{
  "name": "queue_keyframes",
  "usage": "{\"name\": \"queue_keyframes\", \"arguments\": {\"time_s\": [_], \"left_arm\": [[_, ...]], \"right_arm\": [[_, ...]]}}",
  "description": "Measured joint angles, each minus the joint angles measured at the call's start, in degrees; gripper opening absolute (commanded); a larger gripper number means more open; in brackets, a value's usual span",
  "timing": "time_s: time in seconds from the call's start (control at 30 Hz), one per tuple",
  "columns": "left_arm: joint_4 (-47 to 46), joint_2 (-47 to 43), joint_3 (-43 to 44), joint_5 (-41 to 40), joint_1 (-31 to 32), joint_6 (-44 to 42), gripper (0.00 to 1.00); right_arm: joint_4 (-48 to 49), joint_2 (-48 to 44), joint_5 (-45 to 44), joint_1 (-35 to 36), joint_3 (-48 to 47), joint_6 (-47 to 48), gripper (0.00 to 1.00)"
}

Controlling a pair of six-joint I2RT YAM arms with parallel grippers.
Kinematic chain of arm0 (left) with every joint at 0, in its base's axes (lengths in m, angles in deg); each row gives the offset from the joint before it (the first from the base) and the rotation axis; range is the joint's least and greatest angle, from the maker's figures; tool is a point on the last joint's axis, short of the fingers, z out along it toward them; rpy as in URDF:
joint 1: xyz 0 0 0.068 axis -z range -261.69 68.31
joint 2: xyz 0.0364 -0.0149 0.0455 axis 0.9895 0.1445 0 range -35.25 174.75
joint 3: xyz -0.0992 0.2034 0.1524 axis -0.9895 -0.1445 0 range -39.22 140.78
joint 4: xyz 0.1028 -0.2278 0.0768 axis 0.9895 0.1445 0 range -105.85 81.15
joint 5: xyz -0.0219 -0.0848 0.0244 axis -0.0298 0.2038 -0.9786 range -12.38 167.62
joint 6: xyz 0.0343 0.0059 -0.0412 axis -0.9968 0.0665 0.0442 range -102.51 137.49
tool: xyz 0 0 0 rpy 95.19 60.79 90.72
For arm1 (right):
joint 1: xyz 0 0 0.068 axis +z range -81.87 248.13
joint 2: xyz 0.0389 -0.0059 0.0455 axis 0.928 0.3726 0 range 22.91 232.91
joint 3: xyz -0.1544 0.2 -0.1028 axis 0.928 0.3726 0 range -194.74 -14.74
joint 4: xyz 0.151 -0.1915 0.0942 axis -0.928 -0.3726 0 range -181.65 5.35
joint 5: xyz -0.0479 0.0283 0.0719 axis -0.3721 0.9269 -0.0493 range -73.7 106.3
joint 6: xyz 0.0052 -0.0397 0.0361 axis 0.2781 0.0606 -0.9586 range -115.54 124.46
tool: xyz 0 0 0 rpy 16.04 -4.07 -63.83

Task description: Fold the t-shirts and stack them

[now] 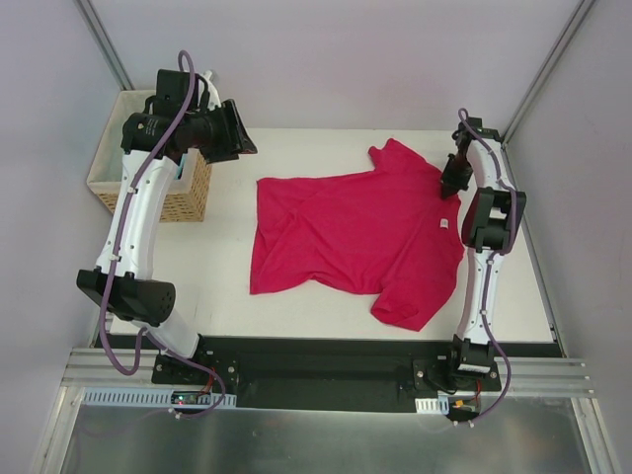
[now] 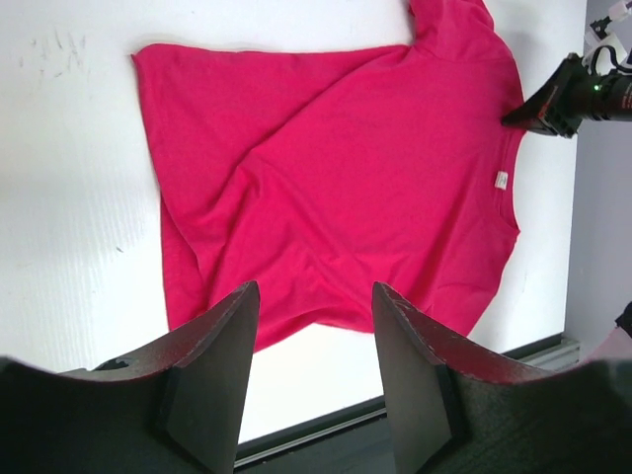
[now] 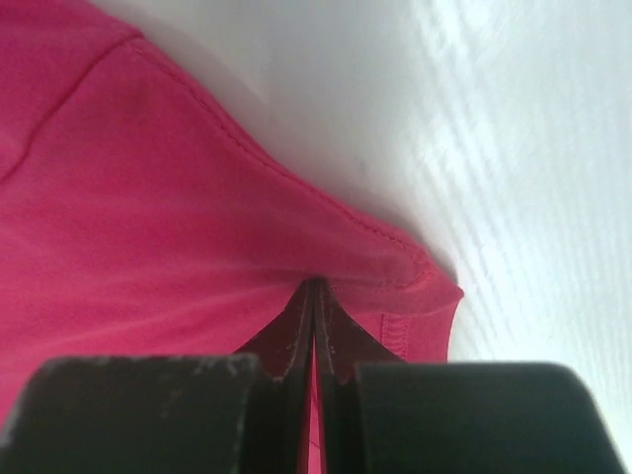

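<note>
While the crimson-pink t-shirt [image 1: 355, 232] [image 2: 336, 168] [image 3: 148, 227] lay spread and somewhat wrinkled on the white counter [image 1: 222, 262], its hem pointed toward the wicker basket [image 1: 188, 197] and its neck pointed away from it. A strip of bare counter separated hem and basket. The small white neck label [image 1: 443, 224] [image 2: 501, 180] showed at the collar, on the end of the shirt farthest from the basket. The left tool [image 1: 235, 133] [image 2: 316, 291] hung raised above the counter, just beside the basket on the side that faced the shirt. Its jaws stood apart with nothing between them, and its wrist camera looked down on the whole garment. The right tool [image 1: 450, 183] [image 2: 515, 118] [image 3: 314, 288] sat low at the shirt's edge, well apart from the basket, near the collar and the far sleeve. Its jaws were pressed together, and in the right wrist view the cloth gathered in soft ridges toward the tips, with a sliver of pink between the fingers [image 3: 281, 341], so it pinched the shirt's stitched edge. One sleeve lay on the far side of the shirt and the other on the near side.
</note>
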Motion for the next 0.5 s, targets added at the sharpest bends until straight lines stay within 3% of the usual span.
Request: {"name": "queue_keyframes", "arguments": {"time_s": [0.2, 0.27, 0.37, 0.4, 0.43, 0.5], "left_arm": [[0.11, 0.46, 0.22, 1.88, 0.00, 0.98, 0.49], [0.04, 0.70, 0.07, 2.01, 0.00, 1.05, 0.45], [-0.96, 0.68, -2.60, 1.81, 0.00, 0.79, 0.27], [-1.57, 0.68, -4.46, 1.68, 0.00, 0.26, 0.18], [-2.19, 0.85, -6.80, 1.49, 0.00, -0.24, 0.00], [-2.40, 1.79, -11.96, 1.20, 0.17, -0.92, 0.00]], "right_arm": [[5.81, 0.24, 0.00, -1.18, -0.28, 0.00, 0.01], [7.69, 0.24, 0.81, -1.33, -0.22, 0.00, 0.01], [11.74, -1.18, 3.91, -1.44, 3.02, -0.72, 0.01], [13.11, -2.73, 5.29, -1.42, 5.97, -1.33, 0.01], [13.84, -4.52, 6.54, -1.38, 8.79, -2.01, 0.01], [14.73, -8.41, 8.68, -1.09, 13.11, -3.23, 0.01]]}}
